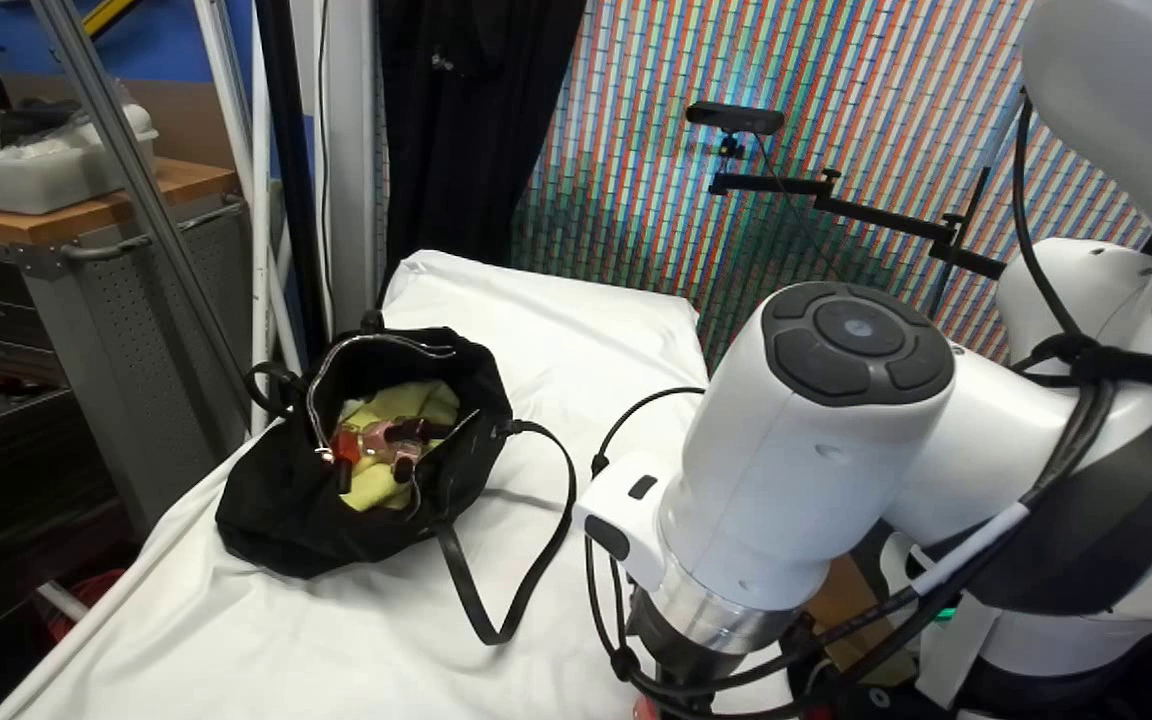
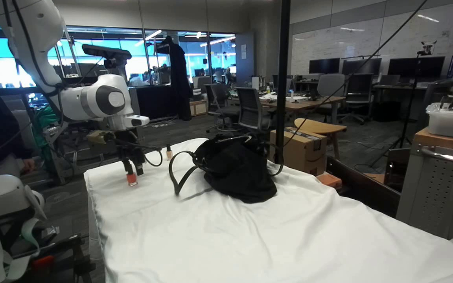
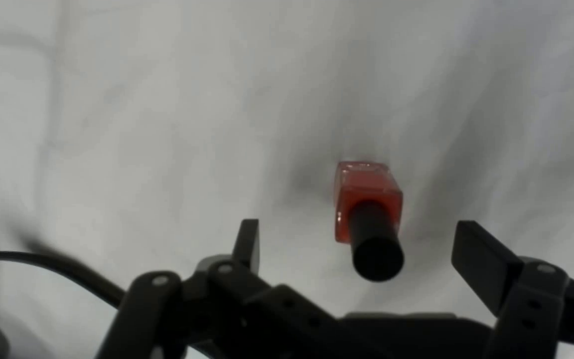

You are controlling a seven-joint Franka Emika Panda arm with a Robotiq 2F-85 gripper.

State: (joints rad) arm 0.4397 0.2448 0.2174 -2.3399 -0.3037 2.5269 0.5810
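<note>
Plainly, in the wrist view, the claw [image 3: 359, 242] has its jaws spread wide, and a red nail polish bottle [image 3: 366, 187] stands upright on the white cloth [image 3: 167, 149] between them, untouched; its black cap [image 3: 377, 257] sits nearer one jaw, so uneven contact might tip it. In an exterior view, the claw points down over that bottle, near an edge of the draped tabletop [image 2: 230, 243], a peach polish bottle [image 2: 169, 154] standing apart; a knocked bottle could tumble off. In an exterior view, a black tote bag [image 1: 306, 530] gapes around a yellow cloth [image 1: 374, 490]; its loose strap [image 1: 458, 580] might snag anything passing low.
</note>
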